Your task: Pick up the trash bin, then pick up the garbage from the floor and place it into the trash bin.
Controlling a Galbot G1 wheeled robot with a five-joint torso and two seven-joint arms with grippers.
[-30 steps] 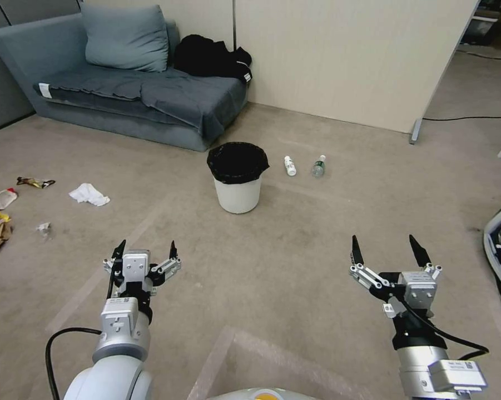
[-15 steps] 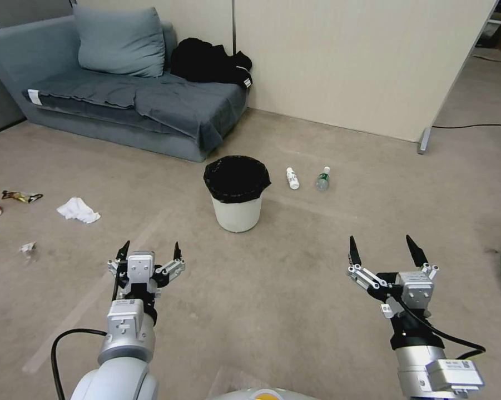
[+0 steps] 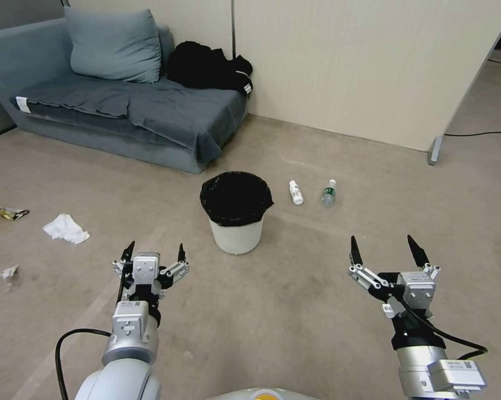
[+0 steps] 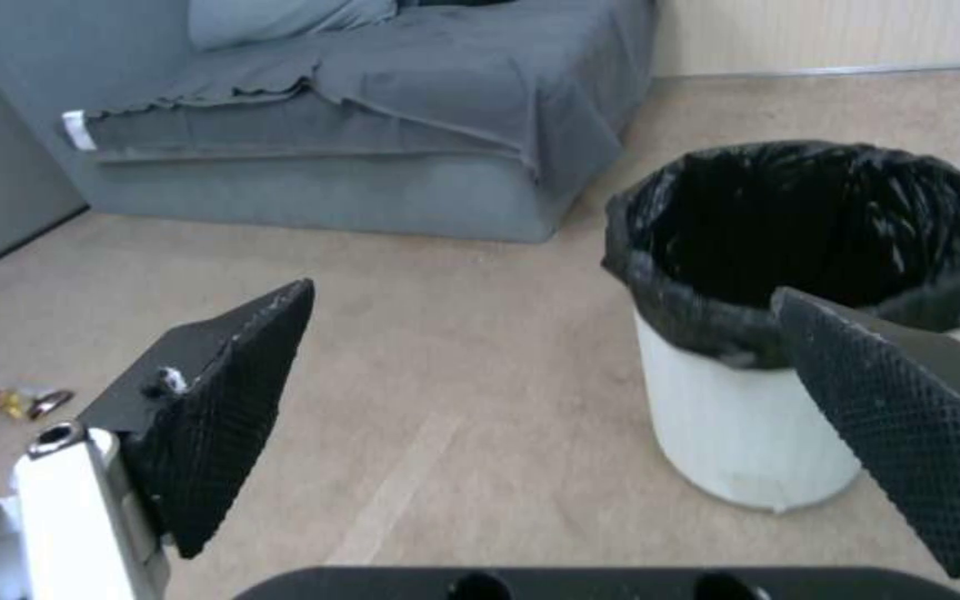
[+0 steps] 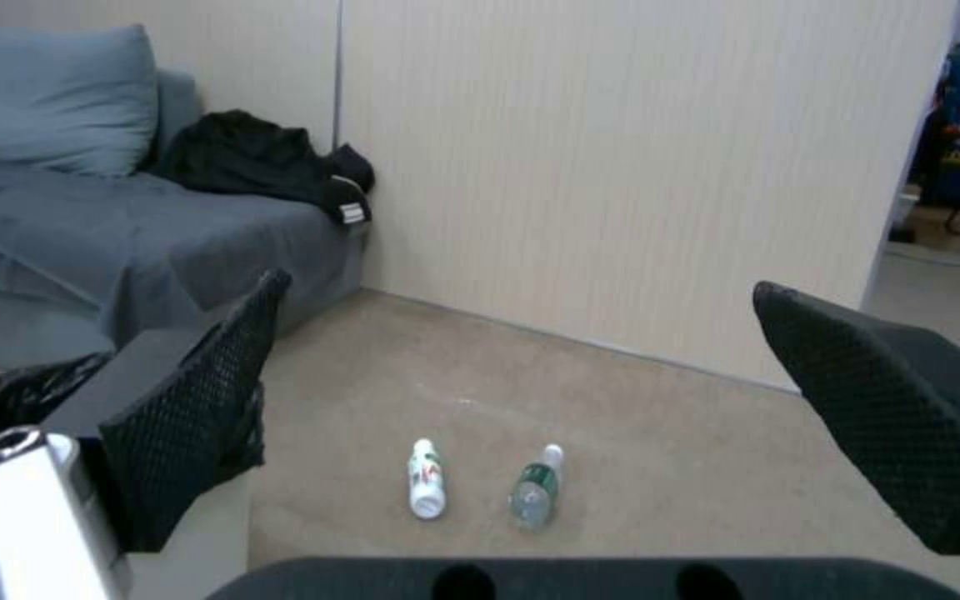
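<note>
The trash bin [image 3: 236, 222] is white with a black liner folded over its rim and stands upright on the carpet ahead of me; the left wrist view has it close by [image 4: 747, 433]. Two small bottles [image 3: 296, 192] [image 3: 328, 193] lie just right of it, also seen from the right wrist [image 5: 426, 477] [image 5: 533, 493]. A crumpled white tissue [image 3: 65, 229], a dark wrapper [image 3: 5, 212] and a clear scrap [image 3: 9, 271] lie far left. My left gripper [image 3: 154, 251] hovers open short of the bin, slightly left. My right gripper [image 3: 385, 248] hangs open to the right, holding nothing.
A grey sofa [image 3: 128, 111] with a cushion and a black garment [image 3: 208, 66] stands behind the bin. A beige partition wall [image 3: 372, 72] runs behind the bottles, with its metal foot [image 3: 435, 150] and a black cable [image 3: 484, 133] at the right.
The whole view has shifted: the bin, bottles and sofa sit lower and nearer, and the litter has slid toward the left edge. Both grippers keep their pose, open.
</note>
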